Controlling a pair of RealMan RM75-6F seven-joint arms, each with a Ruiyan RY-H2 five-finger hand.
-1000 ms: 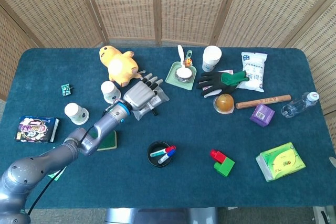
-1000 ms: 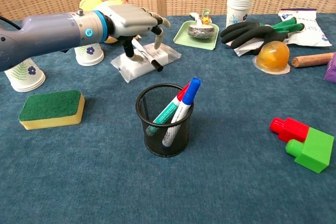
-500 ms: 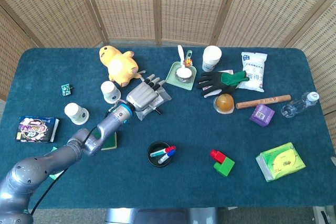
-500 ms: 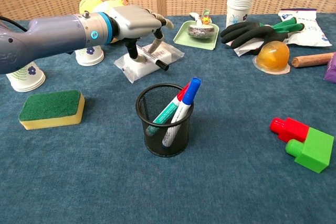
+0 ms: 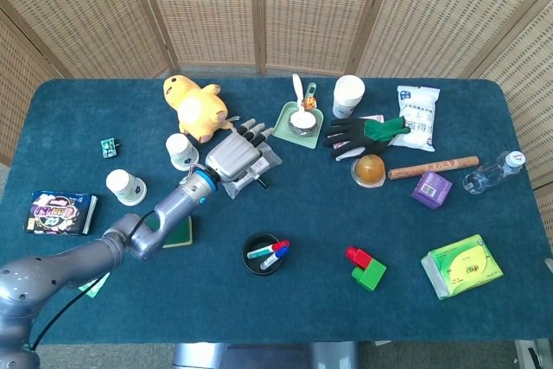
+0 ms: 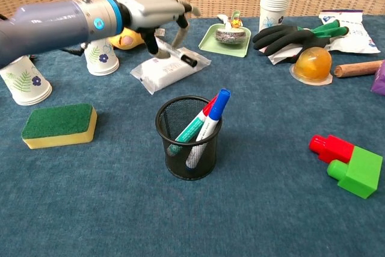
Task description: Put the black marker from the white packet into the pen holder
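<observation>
Nearest me on the blue tabletop (image 6: 180,221) stands the black mesh pen holder (image 6: 189,136), already carrying a few pens, a blue cap sticking highest. To its left lies a green and yellow sponge (image 6: 58,124), to its right a red and green block (image 6: 350,164). My right hand shows in neither view.

Further back, my left hand (image 6: 150,16) hangs just above the white packet (image 6: 170,69). My fingers (image 6: 148,41) are curled around the upper end of the black marker (image 6: 180,55), pinching it; its capped tip slants down to the right and looks to sit close over the packet, and I cannot tell whether it is touching or clear. From the head view the hand (image 5: 235,157) covers most of the packet, so the marker is barely seen there.

I judge the step in hand to be the lift off the packet. The next move calls for raising the marker clear, carrying it toward me over the holder, tipping it more upright and letting it drop between the pens already inside without knocking the holder.

Behind sit paper cups (image 6: 101,58) with leaf and flower prints, a yellow plush toy (image 5: 196,105), black and green gloves (image 6: 295,33) and a white bag (image 5: 418,115) whose print is too small to read.
</observation>
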